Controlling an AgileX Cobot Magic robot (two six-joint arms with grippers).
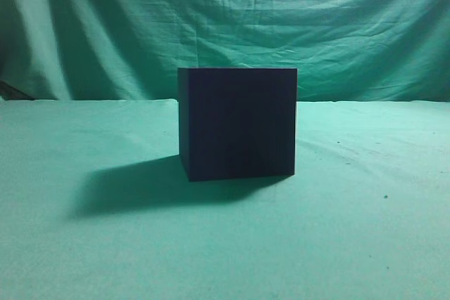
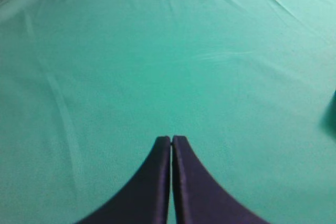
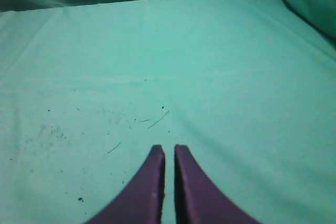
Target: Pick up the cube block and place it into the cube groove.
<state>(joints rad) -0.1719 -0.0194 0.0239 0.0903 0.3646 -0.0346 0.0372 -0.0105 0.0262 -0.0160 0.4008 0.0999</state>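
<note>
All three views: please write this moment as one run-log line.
left gripper: shut, empty | right gripper: shut, empty | box: on cloth, untouched | cube block: not in view | groove: unseen

Left gripper (image 2: 171,140) at lower centre of its wrist view, dark fingers pressed together; right gripper (image 3: 169,149) likewise at lower centre, fingers nearly touching, nothing held

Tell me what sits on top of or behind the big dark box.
The exterior view meets the dark box at its own height, so its top face is out of sight. Only the draped green backdrop shows behind it; anything directly behind is covered.
</note>
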